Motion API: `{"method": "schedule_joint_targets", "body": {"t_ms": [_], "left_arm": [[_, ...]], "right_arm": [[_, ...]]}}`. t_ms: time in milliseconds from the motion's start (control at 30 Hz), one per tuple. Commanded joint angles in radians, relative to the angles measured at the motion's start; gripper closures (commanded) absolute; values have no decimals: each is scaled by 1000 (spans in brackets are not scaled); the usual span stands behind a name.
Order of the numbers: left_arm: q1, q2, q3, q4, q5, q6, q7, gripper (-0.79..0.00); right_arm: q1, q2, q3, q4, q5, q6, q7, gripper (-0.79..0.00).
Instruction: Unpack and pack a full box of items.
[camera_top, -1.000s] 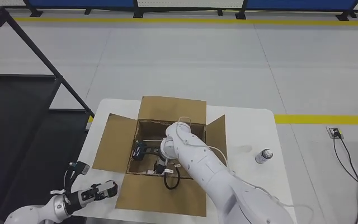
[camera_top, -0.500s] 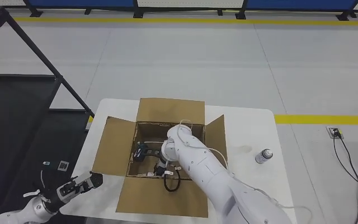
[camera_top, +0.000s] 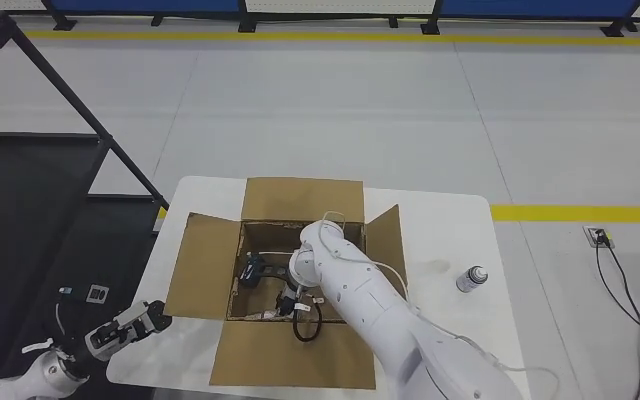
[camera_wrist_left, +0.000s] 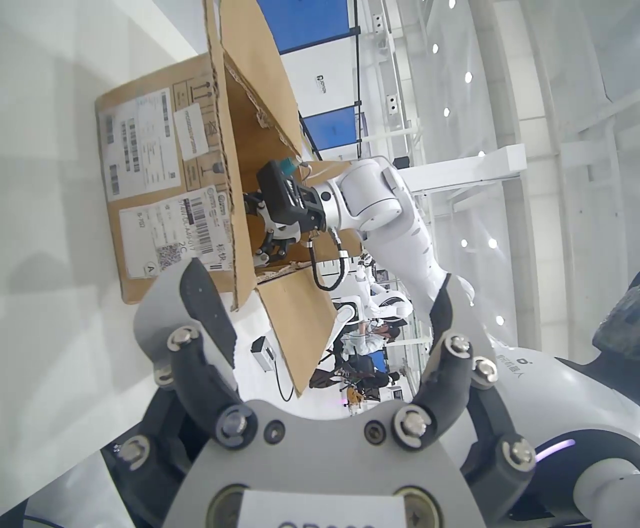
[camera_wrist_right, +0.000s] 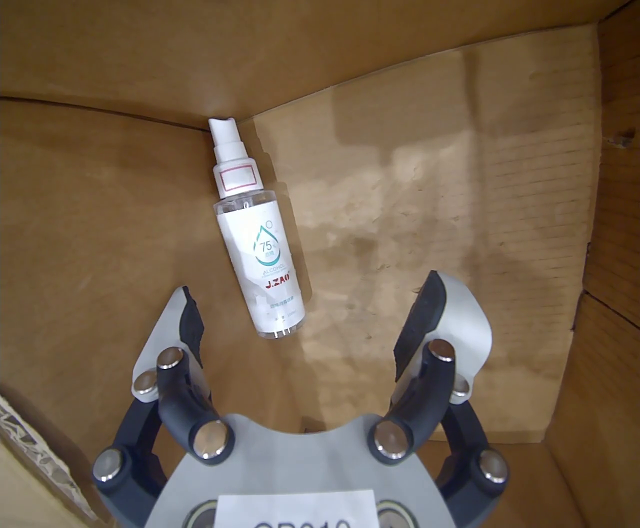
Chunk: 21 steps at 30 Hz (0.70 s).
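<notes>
Inside the box (camera_top: 300, 198), the right gripper (camera_wrist_right: 310, 287), jaws spread and empty, should straddle the lying spray bottle (camera_wrist_right: 260, 250) mid-body, clear of the corner, before closing; the left gripper (camera_wrist_left: 325, 295) hangs open.

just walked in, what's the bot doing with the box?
The right gripper is inside the open cardboard box, jaws open, just above a spray bottle lying on the box floor near a corner; nothing is gripped. The left gripper sits open and empty at the table edge beside the box. Another small bottle stands on the table outside the box.
</notes>
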Motion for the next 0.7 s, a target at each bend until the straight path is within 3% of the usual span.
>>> {"method": "schedule_joint_targets", "body": {"t_ms": [0, 133, 400, 667], "left_arm": [[-3, -1, 2, -7, 10, 11, 25, -785], [-33, 0, 2, 1, 19, 33, 76, -785], [-82, 6, -12, 40, -24, 68, 24, -785], [-111, 7, -4, 63, -58, 92, 6, -785]], "right_arm": [[-3, 1, -2, -19, -9, 24, -13, -785], [1, 0, 2, -60, -7, 77, 41, -785], [-3, 0, 10, -84, 4, 133, 146, -785], [-16, 8, 16, -50, 5, 95, 158, -785]]}}
